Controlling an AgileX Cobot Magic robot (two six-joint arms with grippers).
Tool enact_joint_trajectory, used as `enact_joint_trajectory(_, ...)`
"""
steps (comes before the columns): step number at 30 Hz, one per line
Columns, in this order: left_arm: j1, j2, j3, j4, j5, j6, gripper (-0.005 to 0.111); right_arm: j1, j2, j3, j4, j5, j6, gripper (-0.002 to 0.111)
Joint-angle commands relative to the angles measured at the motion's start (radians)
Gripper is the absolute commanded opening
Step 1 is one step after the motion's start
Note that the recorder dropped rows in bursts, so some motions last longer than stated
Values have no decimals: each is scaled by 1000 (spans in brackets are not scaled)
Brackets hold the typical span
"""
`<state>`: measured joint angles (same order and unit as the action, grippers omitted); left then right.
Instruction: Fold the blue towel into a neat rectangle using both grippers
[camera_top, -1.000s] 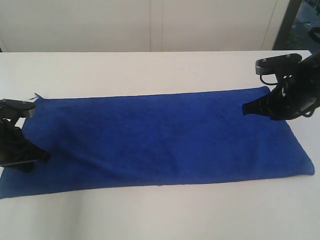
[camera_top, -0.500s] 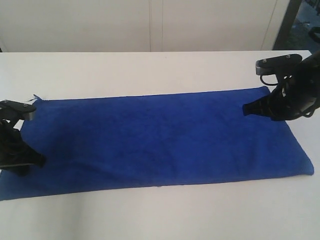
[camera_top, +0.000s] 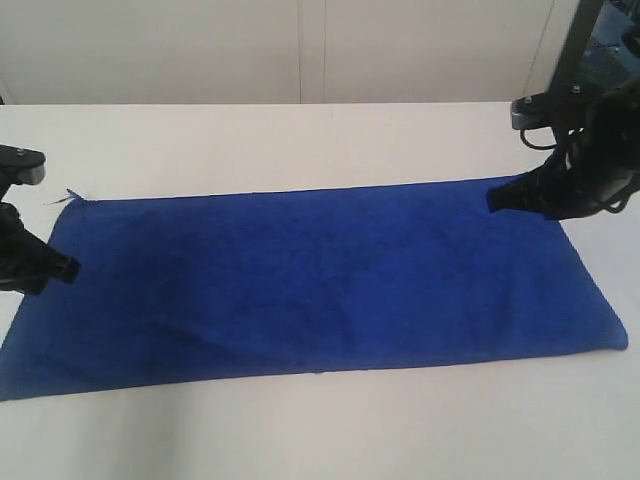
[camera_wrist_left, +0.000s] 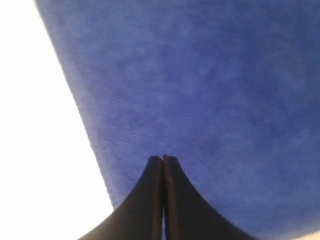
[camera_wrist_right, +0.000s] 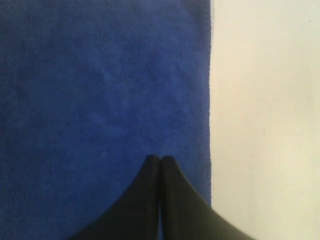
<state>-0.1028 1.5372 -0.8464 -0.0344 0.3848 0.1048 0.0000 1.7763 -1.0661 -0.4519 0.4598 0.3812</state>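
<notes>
So my gripper (camera_wrist_right: 160, 158) has its black jaws pressed flat together, tips over the blue towel (camera_wrist_right: 100, 75) just beside its straight edge, with bare white table (camera_wrist_right: 265, 100) past that.

No readable text, label or number in any view; fine print possibly lost to blur

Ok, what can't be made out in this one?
- Contact: whether the left gripper or the right gripper touches the blue towel or hovers over it. The wrist views give no height cue.
- Blue towel's near left corner: cut off by the exterior view's left edge.
- Right arm: its upper part is cut off by the exterior view's right edge.
</notes>
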Motion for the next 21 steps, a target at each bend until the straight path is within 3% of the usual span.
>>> enact_joint_trajectory(1,68,-10,-3,-2,-53,-71,0,-23,77,-87,-8,-22,-20,0)
enact_joint_trajectory(7,101,30,-33,-43,-220,-82,0,-62,206,-243,-11,-15,-30,0)
enact_joint_trajectory(21,101,443,-433,-86,-176,-80,0,-68,372,-400,-9,-38,-67,0)
